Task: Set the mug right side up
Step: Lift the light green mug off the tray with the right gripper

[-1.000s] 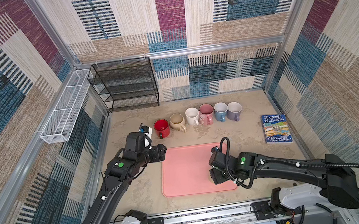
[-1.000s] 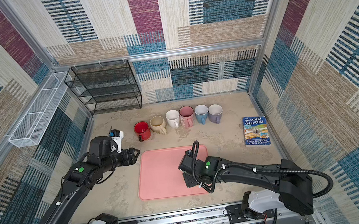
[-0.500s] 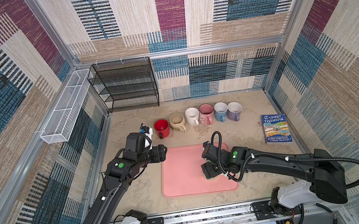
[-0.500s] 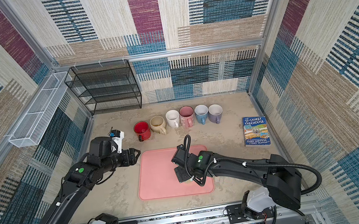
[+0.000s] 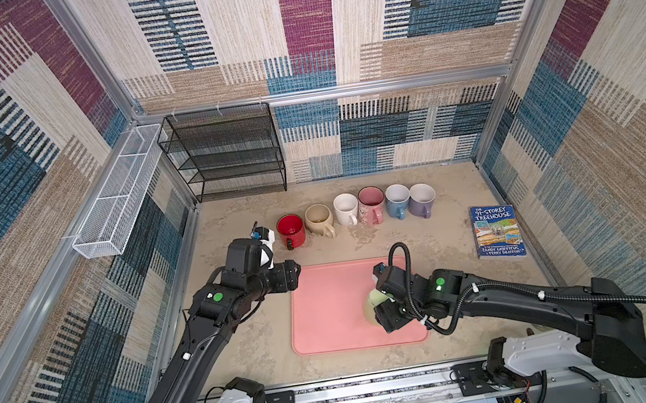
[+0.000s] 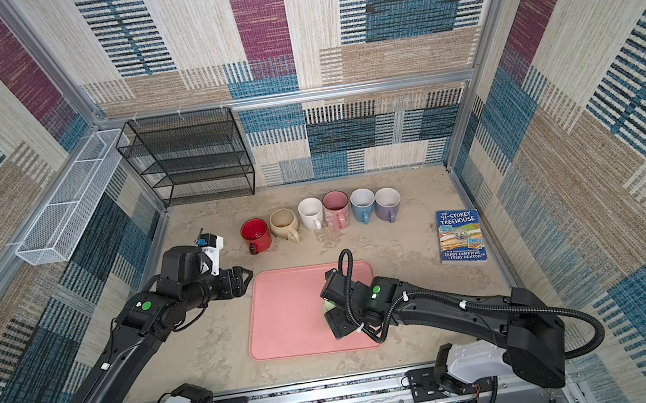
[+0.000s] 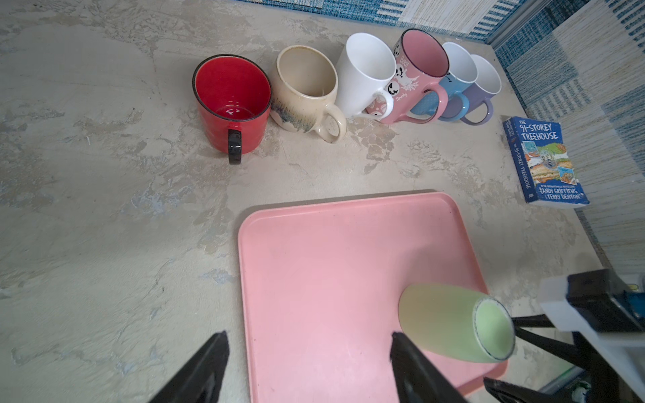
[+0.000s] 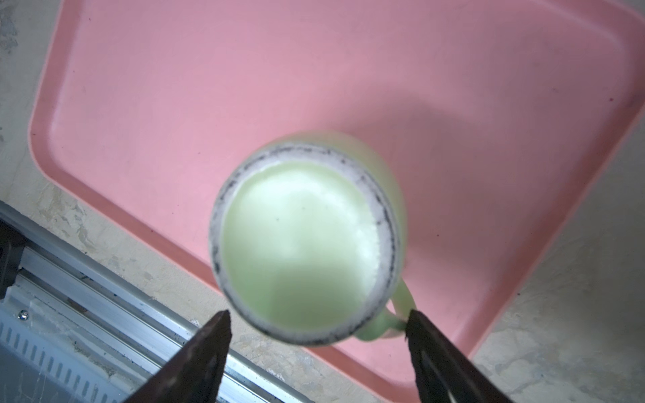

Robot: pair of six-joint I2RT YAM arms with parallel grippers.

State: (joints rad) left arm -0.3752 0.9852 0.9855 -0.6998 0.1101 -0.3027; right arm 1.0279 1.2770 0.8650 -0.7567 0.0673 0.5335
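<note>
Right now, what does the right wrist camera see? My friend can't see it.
A pale green mug stands upside down on a pink tray, its ringed base facing the camera. The right tool is open over it, one black finger close to the handle.

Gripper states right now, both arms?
Left gripper: open, empty.
Right gripper: open, straddling the upside-down green mug; contact cannot be told.
</note>
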